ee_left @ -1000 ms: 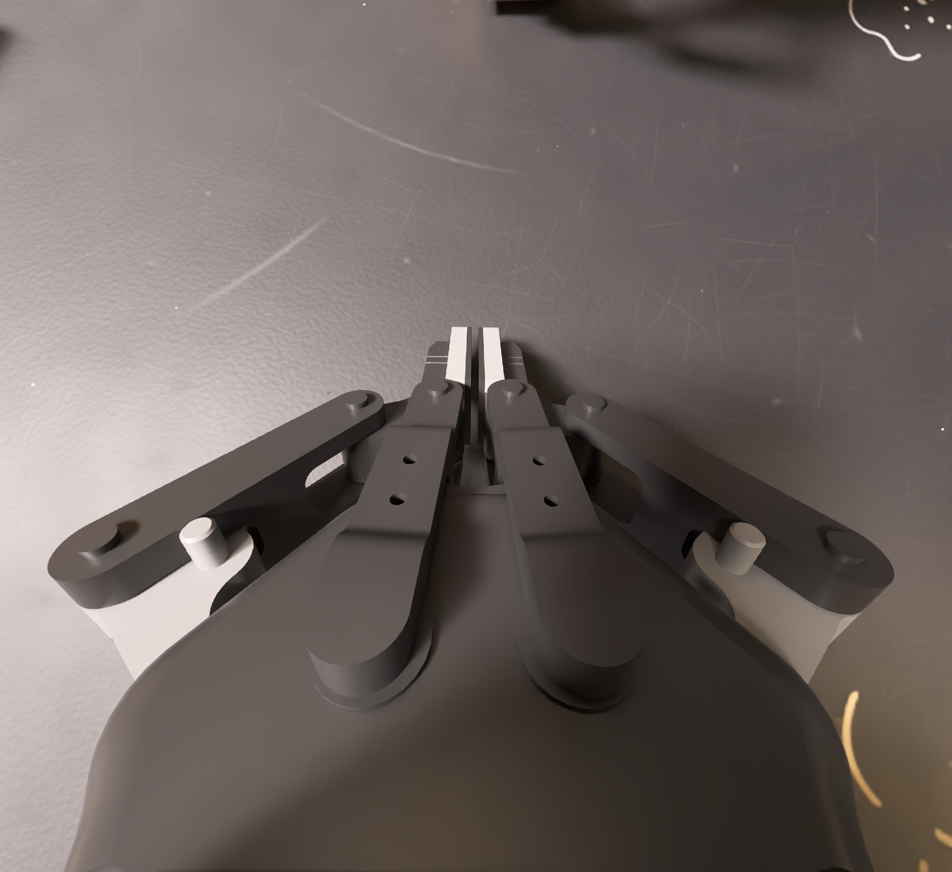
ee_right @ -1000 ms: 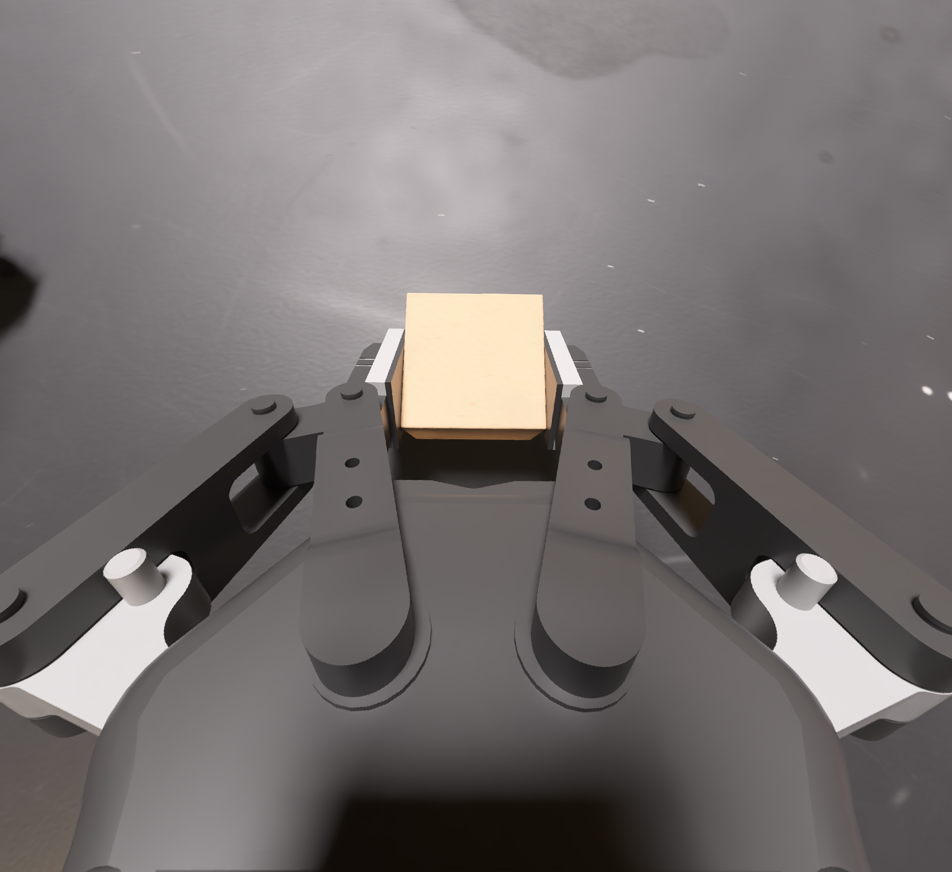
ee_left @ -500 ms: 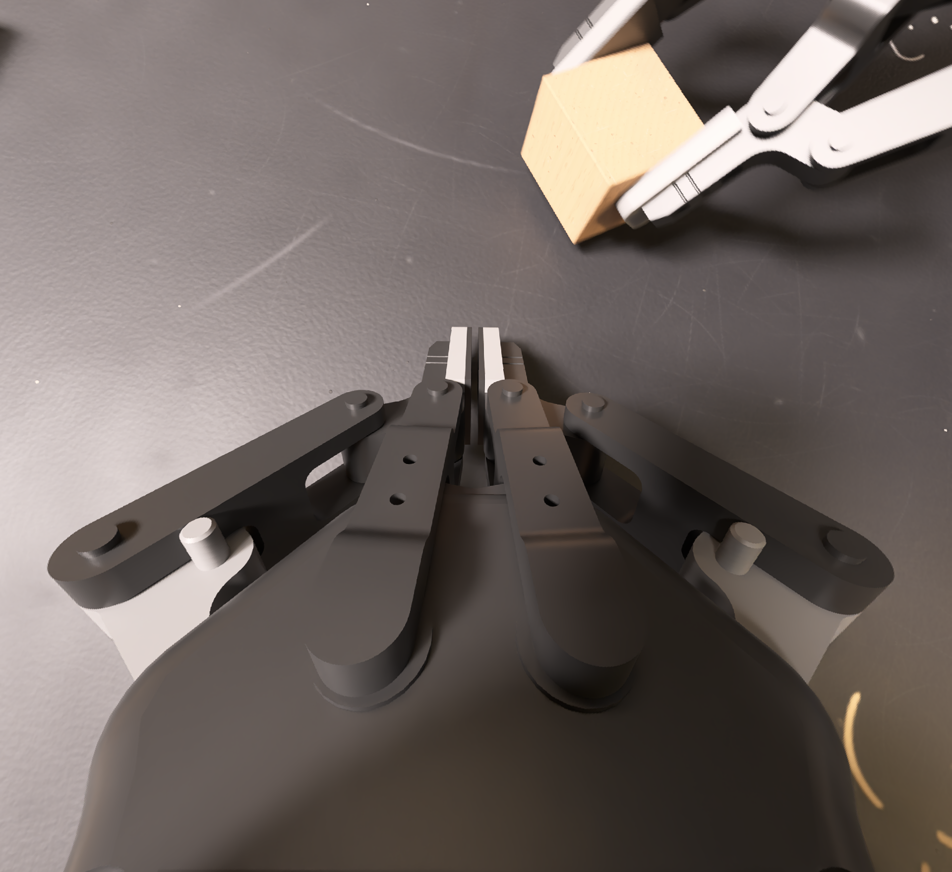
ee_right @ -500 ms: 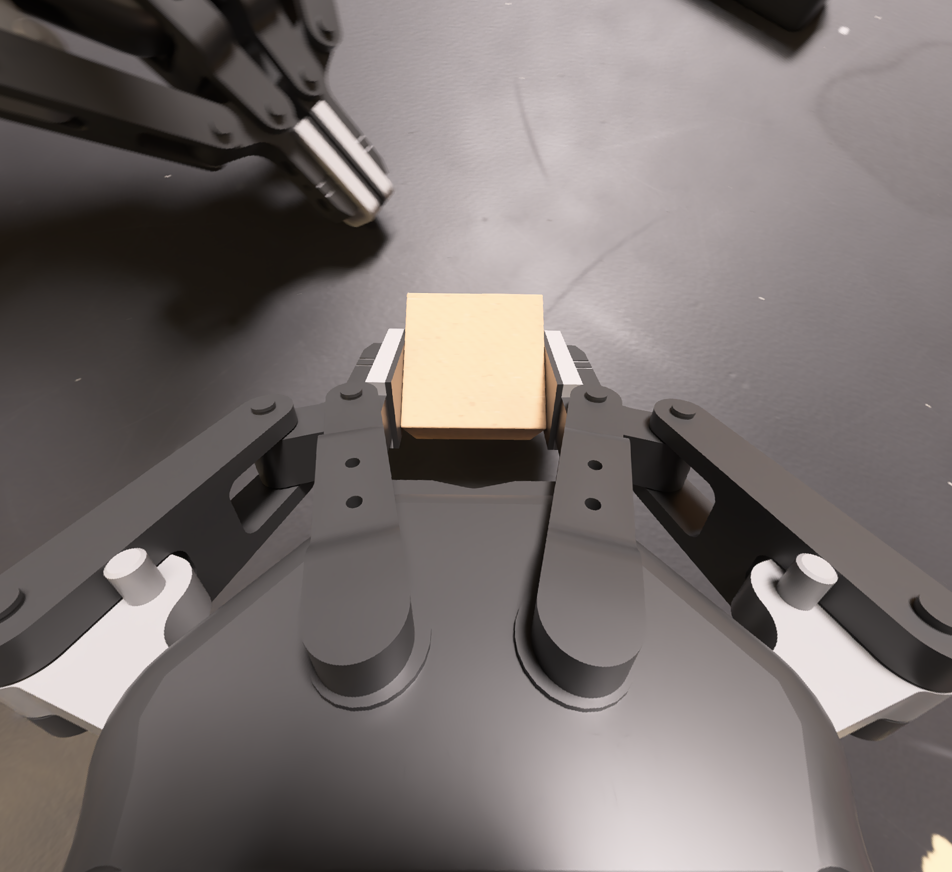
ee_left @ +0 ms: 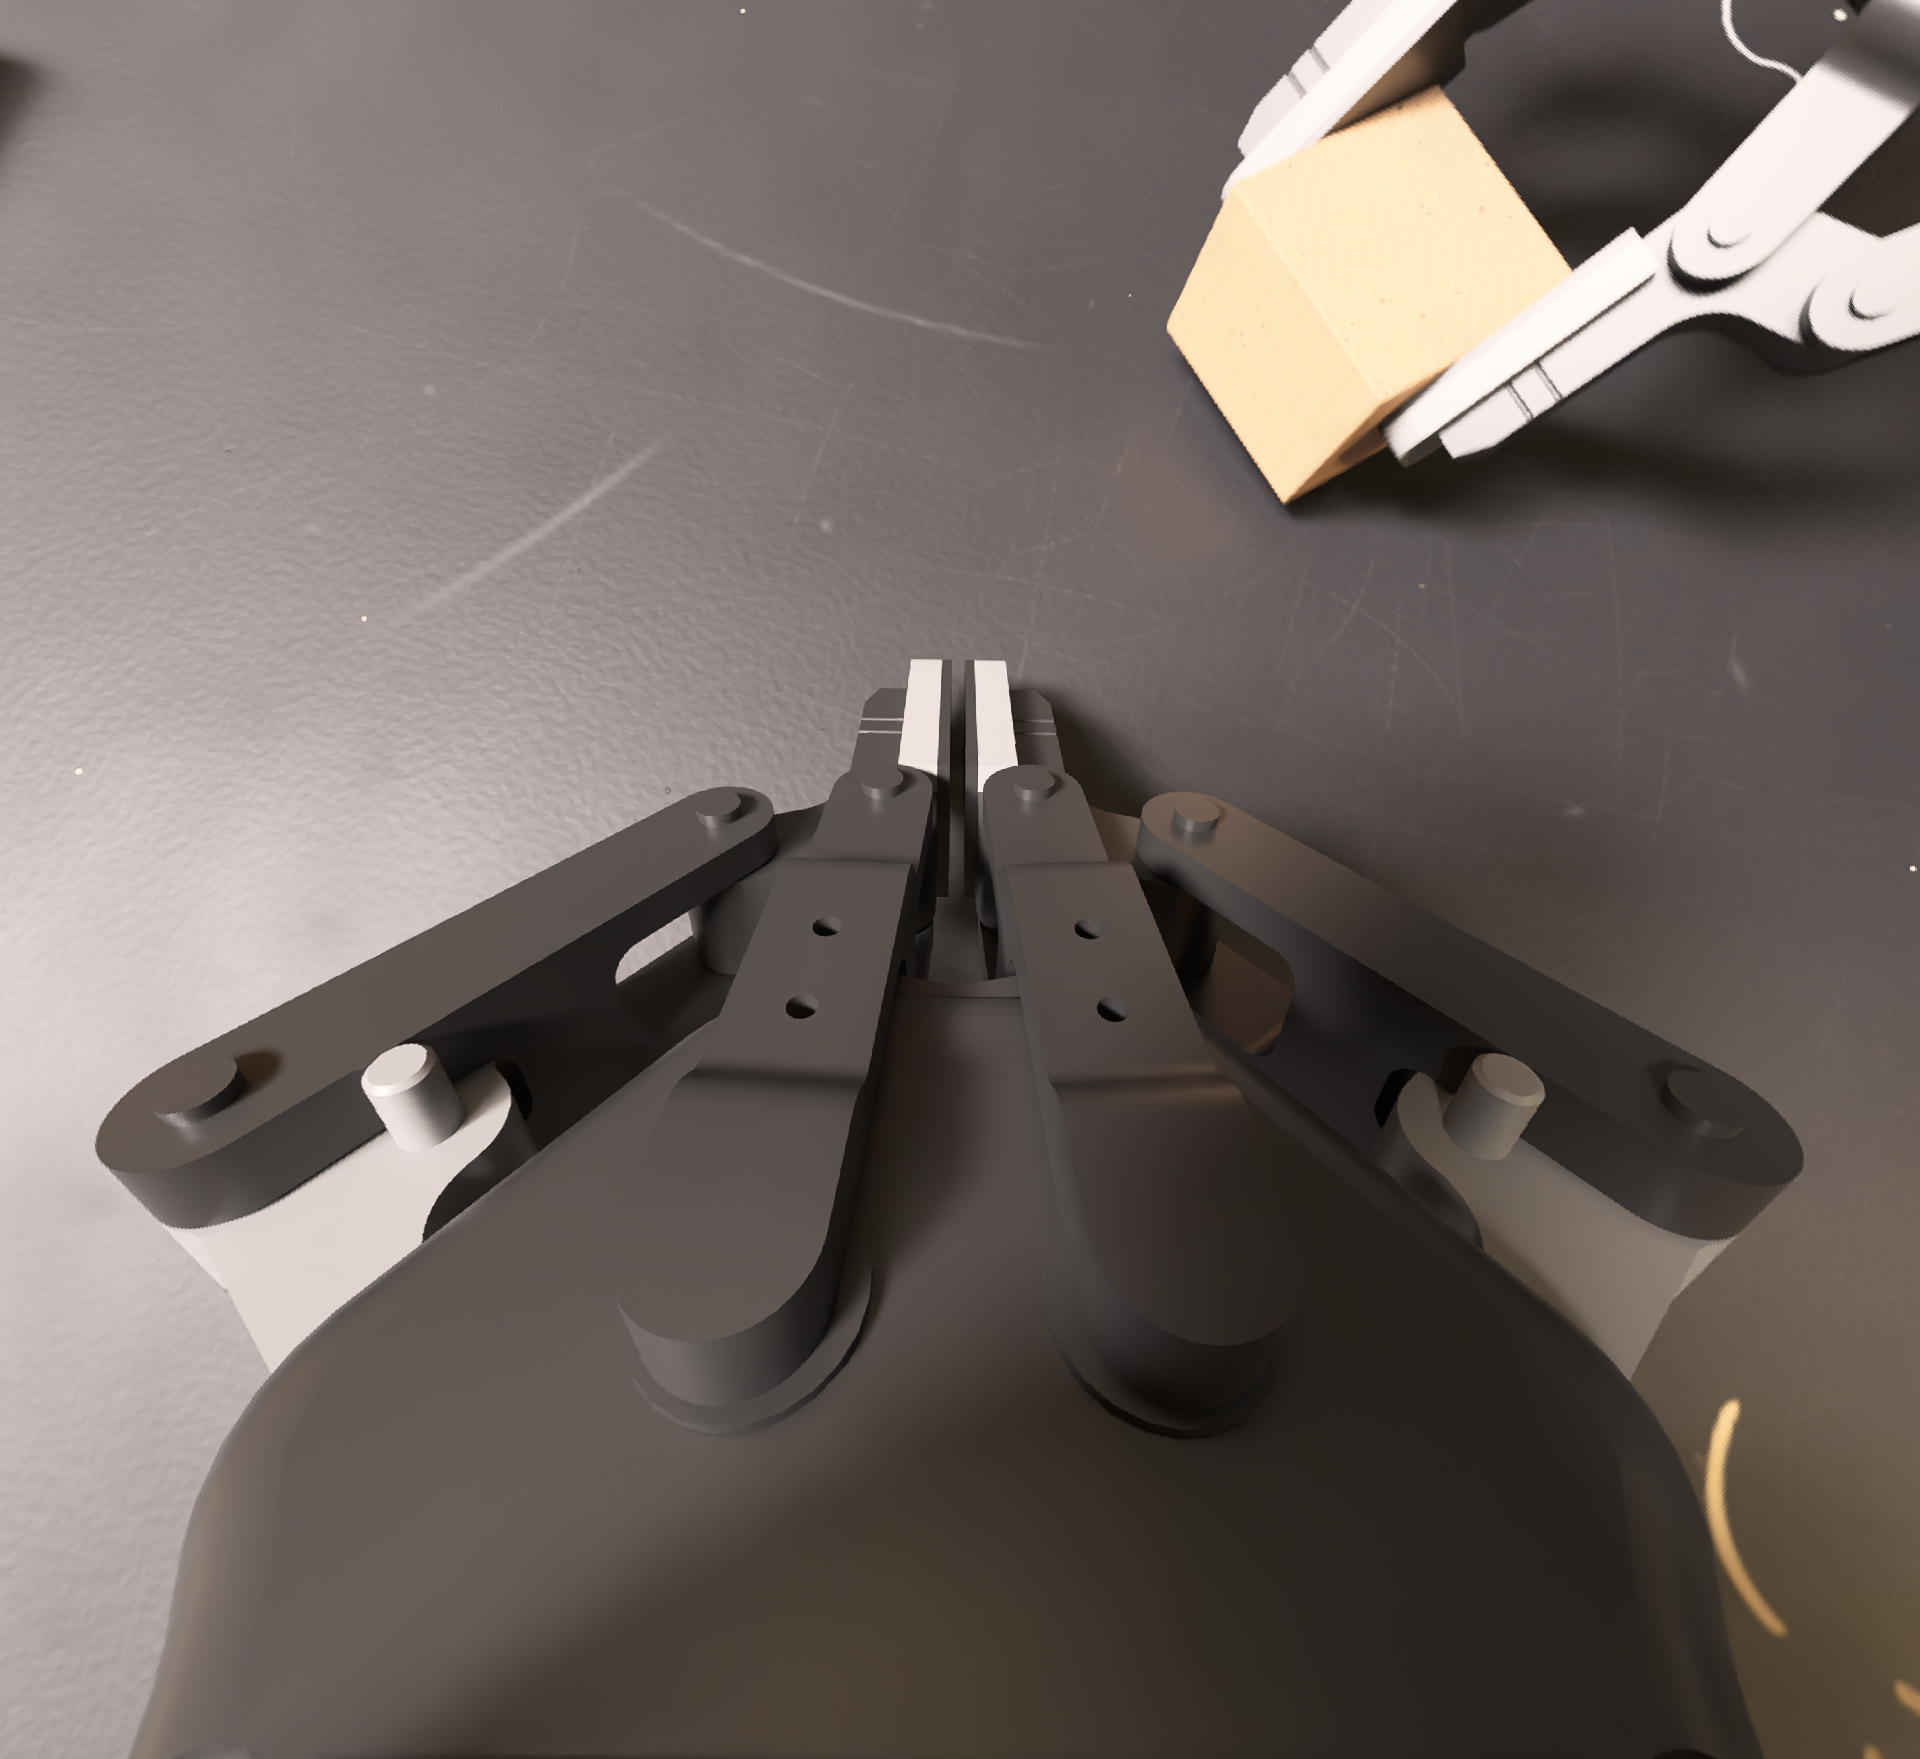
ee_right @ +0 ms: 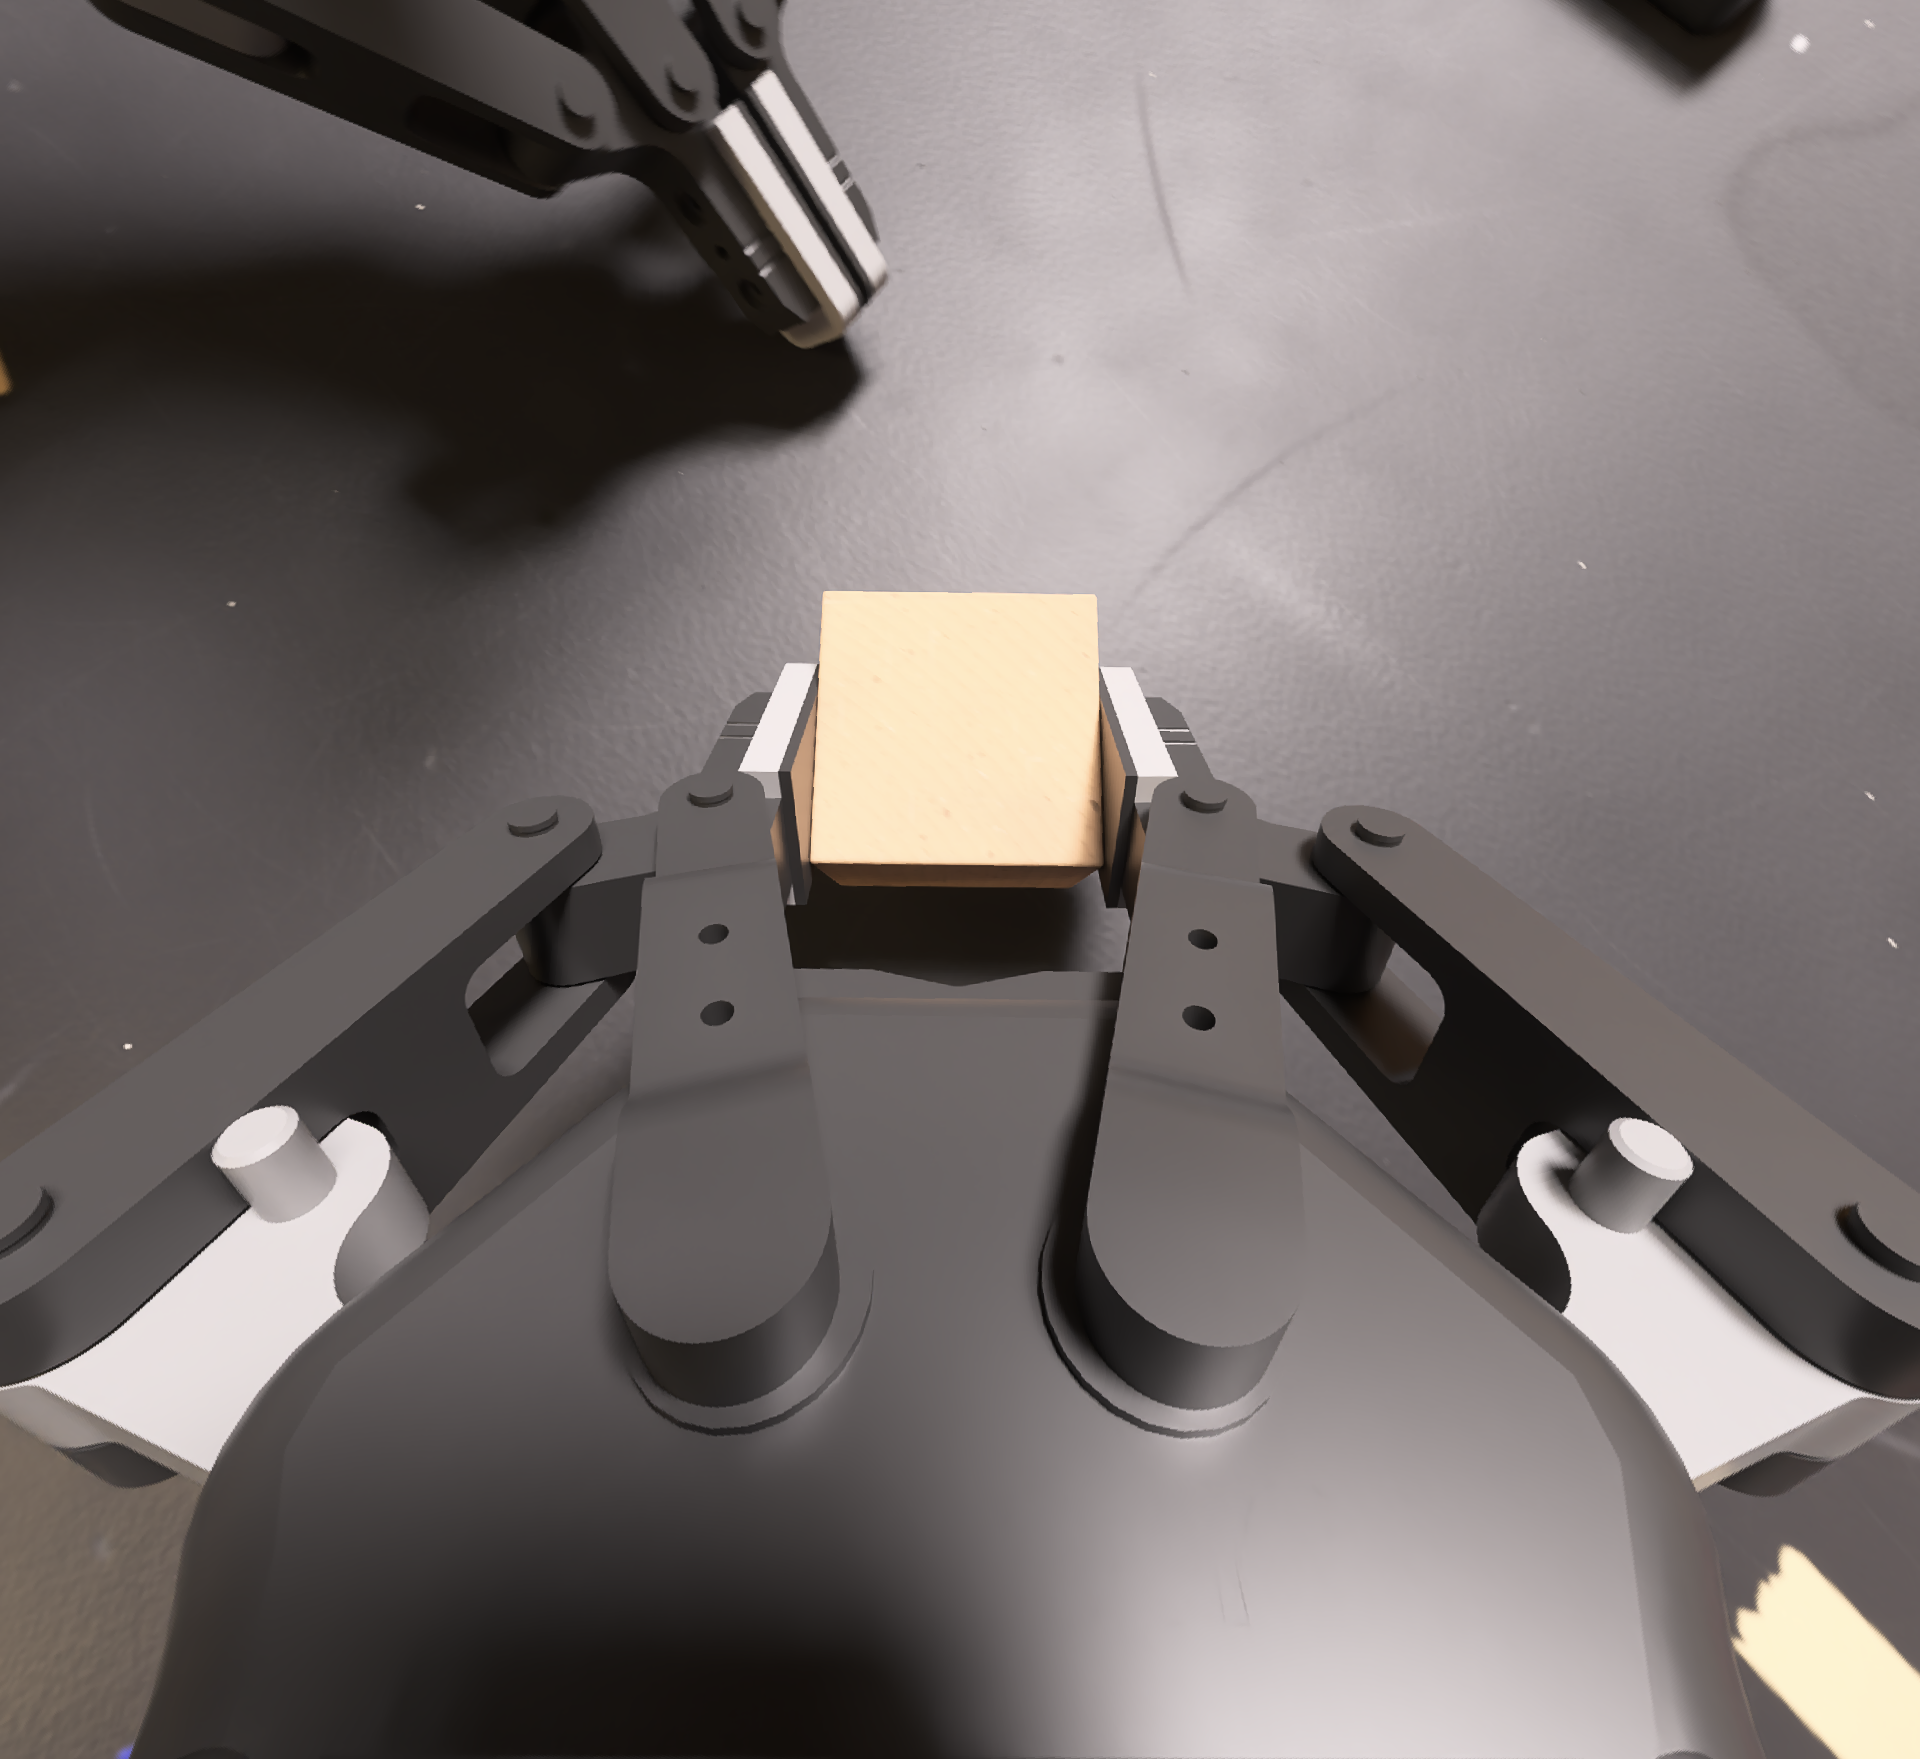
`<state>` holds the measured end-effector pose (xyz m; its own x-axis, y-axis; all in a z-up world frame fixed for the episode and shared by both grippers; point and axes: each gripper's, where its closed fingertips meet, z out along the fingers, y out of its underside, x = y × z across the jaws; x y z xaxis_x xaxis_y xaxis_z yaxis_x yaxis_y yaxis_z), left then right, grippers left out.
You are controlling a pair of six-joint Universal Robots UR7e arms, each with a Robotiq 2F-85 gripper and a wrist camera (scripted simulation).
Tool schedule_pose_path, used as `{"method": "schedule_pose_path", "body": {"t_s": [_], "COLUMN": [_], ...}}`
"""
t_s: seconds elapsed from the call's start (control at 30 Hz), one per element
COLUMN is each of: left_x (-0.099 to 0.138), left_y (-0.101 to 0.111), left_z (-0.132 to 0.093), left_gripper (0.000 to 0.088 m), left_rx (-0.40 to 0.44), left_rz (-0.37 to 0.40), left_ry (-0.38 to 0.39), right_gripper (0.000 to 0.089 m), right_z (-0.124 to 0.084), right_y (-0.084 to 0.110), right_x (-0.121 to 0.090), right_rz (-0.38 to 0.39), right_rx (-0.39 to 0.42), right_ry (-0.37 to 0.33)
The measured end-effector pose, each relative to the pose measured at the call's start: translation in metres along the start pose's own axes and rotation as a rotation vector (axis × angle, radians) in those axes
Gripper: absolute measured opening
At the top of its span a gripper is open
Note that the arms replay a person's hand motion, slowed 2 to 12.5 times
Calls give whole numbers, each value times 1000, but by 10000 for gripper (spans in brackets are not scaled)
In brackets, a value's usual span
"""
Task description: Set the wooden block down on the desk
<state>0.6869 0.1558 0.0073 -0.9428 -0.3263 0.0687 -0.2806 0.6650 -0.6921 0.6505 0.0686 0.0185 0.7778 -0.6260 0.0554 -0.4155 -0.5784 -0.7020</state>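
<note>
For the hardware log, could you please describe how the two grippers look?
Both match: the left gripper and right gripper have dark grey housings, grey linkage bars with round pins, pale side brackets, and flat white pads on the fingertips. No cables show.

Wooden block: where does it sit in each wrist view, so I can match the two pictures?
Left wrist view: wooden block upper right, clamped by the right gripper.
Right wrist view: block at centre, between that gripper's own fingers.
Shared landmark: the shut left gripper, upper left there, centre in its own view.
</note>
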Motion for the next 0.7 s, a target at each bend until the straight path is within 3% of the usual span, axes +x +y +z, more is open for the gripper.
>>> {"method": "schedule_pose_path", "body": {"t_s": [0.43, 0.7], "left_x": [0, 0], "left_y": [0, 0], "left_z": [0, 0], "left_gripper": [21, 2], "left_rx": [0, 1], "left_rz": [2, 0], "left_ry": [0, 2], "right_gripper": [424, 424], "right_z": [-25, -36], "right_y": [33, 46], "right_x": [66, 83], "right_rz": [232, 349], "right_rx": [-15, 15], "right_ry": [217, 258]}}
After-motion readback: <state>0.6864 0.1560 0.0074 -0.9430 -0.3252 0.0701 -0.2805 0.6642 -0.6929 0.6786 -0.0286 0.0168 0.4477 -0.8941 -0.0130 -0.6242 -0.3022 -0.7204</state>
